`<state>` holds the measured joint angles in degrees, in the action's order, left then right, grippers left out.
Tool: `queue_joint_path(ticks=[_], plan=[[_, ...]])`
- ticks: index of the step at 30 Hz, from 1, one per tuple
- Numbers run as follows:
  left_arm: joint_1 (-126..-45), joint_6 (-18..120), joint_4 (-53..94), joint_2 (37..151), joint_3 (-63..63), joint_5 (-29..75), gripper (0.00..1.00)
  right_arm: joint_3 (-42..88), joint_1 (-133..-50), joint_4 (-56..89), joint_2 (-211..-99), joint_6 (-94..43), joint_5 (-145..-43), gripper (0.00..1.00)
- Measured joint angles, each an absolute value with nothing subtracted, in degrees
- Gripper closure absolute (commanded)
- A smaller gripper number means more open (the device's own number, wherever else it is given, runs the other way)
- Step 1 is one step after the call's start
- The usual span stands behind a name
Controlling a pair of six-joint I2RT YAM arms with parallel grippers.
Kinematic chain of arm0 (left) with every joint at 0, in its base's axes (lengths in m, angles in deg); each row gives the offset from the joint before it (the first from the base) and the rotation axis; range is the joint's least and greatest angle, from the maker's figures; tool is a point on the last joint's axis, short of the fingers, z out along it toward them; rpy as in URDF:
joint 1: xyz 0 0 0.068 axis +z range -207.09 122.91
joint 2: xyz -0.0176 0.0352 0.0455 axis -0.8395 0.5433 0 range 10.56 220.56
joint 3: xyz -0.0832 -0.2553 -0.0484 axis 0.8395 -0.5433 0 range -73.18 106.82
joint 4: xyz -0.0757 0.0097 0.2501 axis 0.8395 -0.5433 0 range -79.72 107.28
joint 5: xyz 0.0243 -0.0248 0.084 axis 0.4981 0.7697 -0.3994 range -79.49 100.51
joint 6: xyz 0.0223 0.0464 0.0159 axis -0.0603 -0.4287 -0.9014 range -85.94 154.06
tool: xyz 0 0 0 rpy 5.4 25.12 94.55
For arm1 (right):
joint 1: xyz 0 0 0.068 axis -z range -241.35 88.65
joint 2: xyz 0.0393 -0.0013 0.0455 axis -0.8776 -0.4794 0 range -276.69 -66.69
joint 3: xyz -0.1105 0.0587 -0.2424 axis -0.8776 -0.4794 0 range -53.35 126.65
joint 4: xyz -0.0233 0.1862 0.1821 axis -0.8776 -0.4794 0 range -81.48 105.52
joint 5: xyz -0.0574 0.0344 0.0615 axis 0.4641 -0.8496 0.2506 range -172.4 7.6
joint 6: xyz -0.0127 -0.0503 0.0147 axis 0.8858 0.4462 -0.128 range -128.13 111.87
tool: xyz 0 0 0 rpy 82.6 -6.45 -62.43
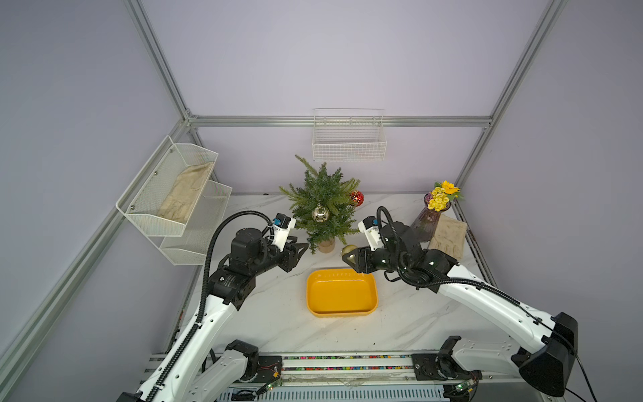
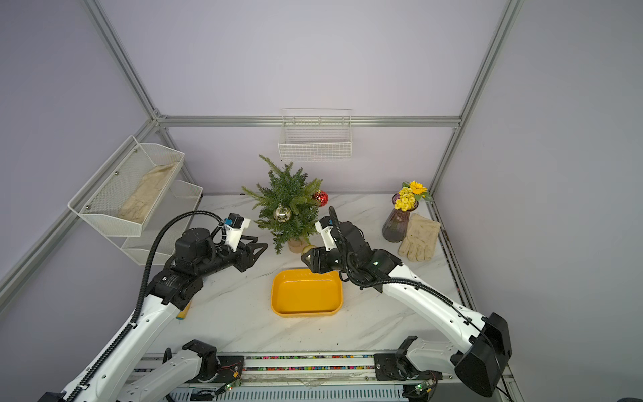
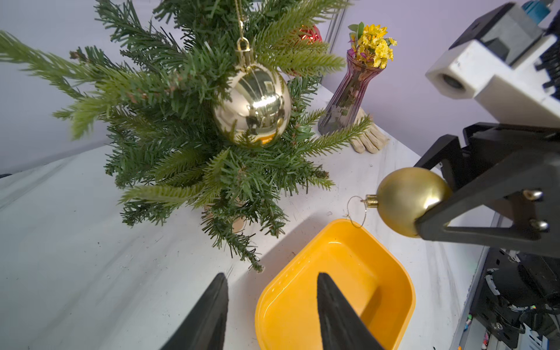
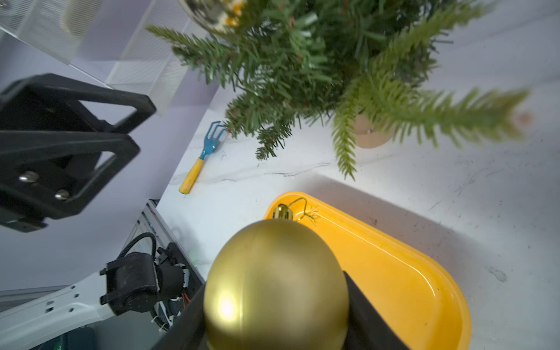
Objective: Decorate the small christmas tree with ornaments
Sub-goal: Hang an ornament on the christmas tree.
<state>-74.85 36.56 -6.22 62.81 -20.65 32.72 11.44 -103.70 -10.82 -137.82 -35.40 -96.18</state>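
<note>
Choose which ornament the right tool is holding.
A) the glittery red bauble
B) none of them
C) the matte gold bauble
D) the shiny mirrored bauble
C: the matte gold bauble sits clamped in the right tool, while the shiny mirrored bauble and the red bauble hang on the tree.

Free room: bare tabletop (image 1: 264, 313) on either side of the yellow tray (image 1: 307, 292) and on its near side. You have an open lane between the left end effector (image 1: 303, 243), jaws apart and empty, and the right end effector (image 1: 348, 256), leading to the small christmas tree (image 1: 322, 195).

Obstacles:
- Tree branches overhanging the tabletop.
- Shiny ornament (image 1: 320, 213) on the tree's near face.
- Red ornament (image 1: 356, 197) at the tree's far right.
- Matte gold ornament (image 1: 349, 249) clamped in the right end effector, near the trunk base.
- Vase (image 1: 422, 222) and glove (image 1: 449, 236), touching, in your far-right corner.
- Rake (image 4: 200, 160) at the left edge.
- Mesh shelf (image 1: 167, 195) on the left wall.
- Wire basket (image 1: 349, 146) above the tree.
</note>
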Motion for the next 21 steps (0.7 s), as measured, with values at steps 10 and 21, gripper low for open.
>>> queue_joint_path(ticks=[10, 21], plan=[[-74.9, 36.3, -5.9, 59.8, -22.4, 30.8, 0.52, 19.3, -103.2, -6.5, -141.3, -35.0, -105.5, 0.43], [-74.9, 36.3, -5.9, 59.0, -22.5, 30.7, 0.52, 20.7, -101.6, -4.7, -145.6, -36.5, -106.9, 0.43]])
